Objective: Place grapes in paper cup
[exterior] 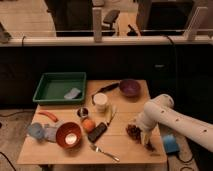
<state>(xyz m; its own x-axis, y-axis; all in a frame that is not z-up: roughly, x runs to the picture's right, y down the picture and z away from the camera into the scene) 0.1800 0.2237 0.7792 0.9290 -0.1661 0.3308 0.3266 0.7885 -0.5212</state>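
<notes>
White arm's gripper [145, 137], fingers spread wide and empty, sits beside a dark reddish-purple grape bunch [133, 131] on the wooden tabletop [127, 112]; likely light, squashy, best pinched mid-bunch.

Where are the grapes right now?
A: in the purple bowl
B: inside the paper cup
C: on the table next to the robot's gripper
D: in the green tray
C: the grapes lie on the bare table, right beside the gripper, which is low over the table's edge; the paper cup stands apart, nearer the middle.
</notes>
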